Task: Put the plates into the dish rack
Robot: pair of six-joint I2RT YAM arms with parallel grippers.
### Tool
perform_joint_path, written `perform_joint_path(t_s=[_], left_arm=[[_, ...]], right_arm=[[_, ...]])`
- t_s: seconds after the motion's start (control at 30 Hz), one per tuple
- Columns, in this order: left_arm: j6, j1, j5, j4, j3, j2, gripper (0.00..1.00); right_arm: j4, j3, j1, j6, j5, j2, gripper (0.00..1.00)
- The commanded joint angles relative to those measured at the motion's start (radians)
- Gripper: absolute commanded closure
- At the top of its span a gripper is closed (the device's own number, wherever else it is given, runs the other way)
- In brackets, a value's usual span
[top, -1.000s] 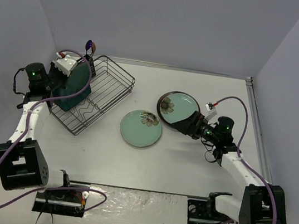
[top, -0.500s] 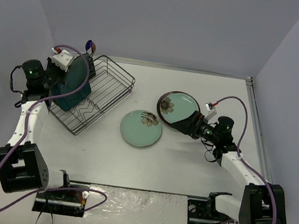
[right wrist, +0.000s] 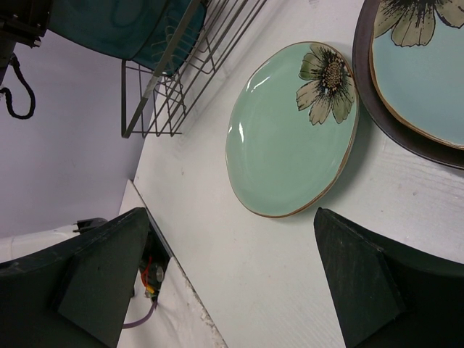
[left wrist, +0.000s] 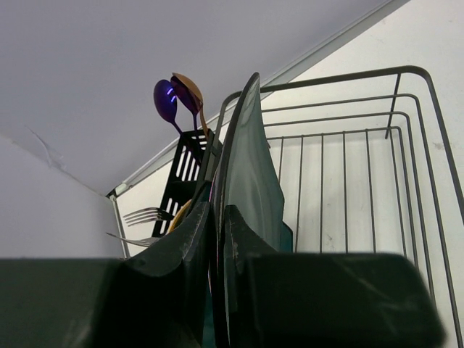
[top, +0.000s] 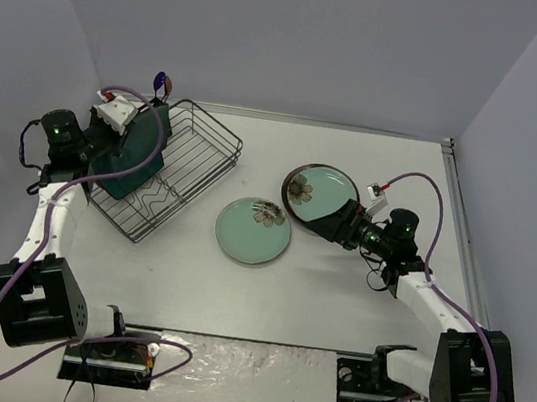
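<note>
Your left jaws clamp the rim of the teal plate, upright in the dish rack at the worktop's far-left corner. Your right jaws gape apart. It looks stiff, glazed and breakable: hold the rim firmly.

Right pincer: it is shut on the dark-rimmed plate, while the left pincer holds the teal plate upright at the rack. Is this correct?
Not quite. The right pincer is open and holds nothing: the right wrist view shows its fingers wide apart with nothing between them. The dark-rimmed plate is not gripped. The left pincer does hold the teal plate upright at the rack.
</note>
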Motion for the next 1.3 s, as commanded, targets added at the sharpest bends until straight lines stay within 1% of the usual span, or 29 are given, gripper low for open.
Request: perform_joint_path(t_s=[0.0, 0.33, 0.47, 0.8, 0.9, 0.97, 1.1, 1.13, 1.23, 1.27], left_arm=[[0.070, 0.011, 0.075, 0.139, 0.048, -0.065, 1.00], [0.106, 0.026, 0.076, 0.163, 0.005, -0.005, 1.00], [0.136, 0.026, 0.085, 0.134, -0.008, 0.000, 1.00], [0.141, 0.028, -0.001, 0.145, -0.095, -0.026, 1.00], [0.113, 0.028, -0.033, 0.168, -0.121, -0.026, 1.00], [0.086, 0.029, -0.053, 0.180, -0.131, -0.026, 0.95], [0.066, 0.028, -0.083, 0.185, -0.166, -0.041, 0.93], [0.064, 0.028, -0.107, 0.186, -0.177, -0.049, 0.90], [0.063, 0.028, -0.149, 0.206, -0.208, -0.079, 0.74], [0.062, 0.028, -0.155, 0.202, -0.210, -0.081, 0.73]], right_arm=[[0.093, 0.011, 0.008, 0.001, -0.032, 0.003, 0.05], [0.098, 0.007, 0.012, 0.001, -0.034, 0.003, 0.06], [0.096, 0.007, 0.012, 0.001, -0.034, 0.005, 0.06], [0.099, 0.007, 0.018, 0.001, -0.031, 0.013, 0.06], [0.099, 0.006, 0.021, 0.001, -0.030, 0.011, 0.06], [0.099, 0.005, 0.021, -0.001, -0.029, 0.009, 0.06], [0.096, 0.004, 0.021, -0.002, -0.028, 0.001, 0.06], [0.096, 0.004, 0.021, -0.002, -0.028, -0.001, 0.06], [0.096, 0.001, 0.025, -0.003, -0.025, -0.007, 0.06], [0.094, 0.001, 0.028, -0.006, -0.026, -0.009, 0.06]])
